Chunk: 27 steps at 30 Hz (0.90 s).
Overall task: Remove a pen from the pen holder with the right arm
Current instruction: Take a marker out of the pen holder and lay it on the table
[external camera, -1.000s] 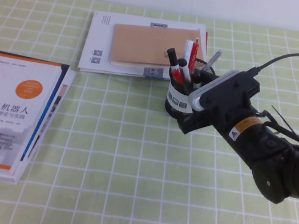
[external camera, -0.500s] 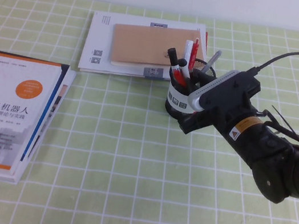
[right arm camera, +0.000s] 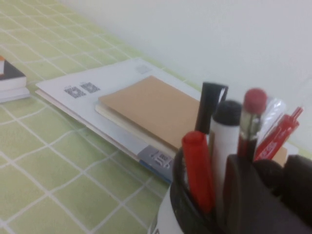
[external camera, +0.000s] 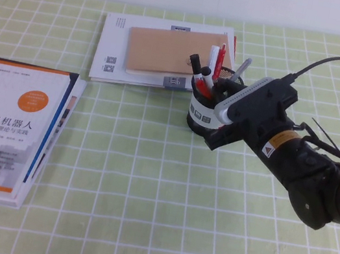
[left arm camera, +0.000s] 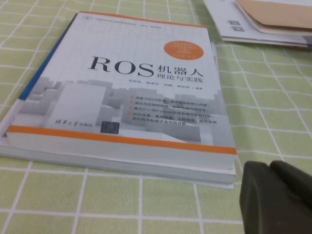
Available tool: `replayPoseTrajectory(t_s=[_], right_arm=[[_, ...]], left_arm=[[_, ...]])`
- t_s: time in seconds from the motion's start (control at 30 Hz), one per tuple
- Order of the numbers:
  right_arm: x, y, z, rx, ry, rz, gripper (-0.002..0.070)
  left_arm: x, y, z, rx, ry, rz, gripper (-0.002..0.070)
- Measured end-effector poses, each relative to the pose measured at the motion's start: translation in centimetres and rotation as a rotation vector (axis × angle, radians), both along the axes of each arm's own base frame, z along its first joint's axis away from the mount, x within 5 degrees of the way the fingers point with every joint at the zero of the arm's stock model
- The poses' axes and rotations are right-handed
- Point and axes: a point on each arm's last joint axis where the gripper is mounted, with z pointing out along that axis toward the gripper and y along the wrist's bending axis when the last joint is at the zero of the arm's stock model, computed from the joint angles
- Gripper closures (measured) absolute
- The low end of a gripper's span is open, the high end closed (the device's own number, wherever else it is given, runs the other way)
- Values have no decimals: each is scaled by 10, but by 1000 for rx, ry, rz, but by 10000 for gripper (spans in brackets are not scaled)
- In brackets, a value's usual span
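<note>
A black mesh pen holder (external camera: 198,114) with a white label stands in front of the stacked booklets. It holds a black marker (external camera: 196,64), a white pen (external camera: 212,57), a red pen (external camera: 220,58) and a silver pen (external camera: 242,67). My right gripper (external camera: 226,92) reaches into its top from the right, mostly hidden under the wrist mount. In the right wrist view the right gripper (right arm camera: 270,178) has its dark fingers (right arm camera: 243,195) pressed against a dark pen top, beside a red marker (right arm camera: 197,170). My left gripper (left arm camera: 278,200) is parked by the ROS book, pads together.
A thick ROS book (external camera: 6,124) lies at the left edge of the green checked cloth. Behind the holder a brown notebook (external camera: 164,50) rests on a white booklet (external camera: 114,48). The right arm and its cables (external camera: 324,187) fill the right side.
The right wrist has edged slightly up and to the right at the holder. The pens have shifted a little. The left side is unchanged.
</note>
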Motion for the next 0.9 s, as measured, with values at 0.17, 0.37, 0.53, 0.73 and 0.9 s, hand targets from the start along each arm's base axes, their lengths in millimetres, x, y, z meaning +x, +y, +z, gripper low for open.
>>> replayPoseTrajectory(t_s=[0.17,0.37,0.53,0.73,0.9], right_arm=[[-3,-2,16,13,-19,-2,570],[-10,-7,47,36,-65,-5,570],[-22,-14,81,47,-94,-12,570],[-45,-29,126,65,-120,-27,570],[-70,-49,160,125,-59,-73,570]], left_arm=[[0,0,0,0,0,0,683],[0,0,0,0,0,0,683],[0,0,0,0,0,0,683],[0,0,0,0,0,0,683],[0,0,0,0,0,0,683]])
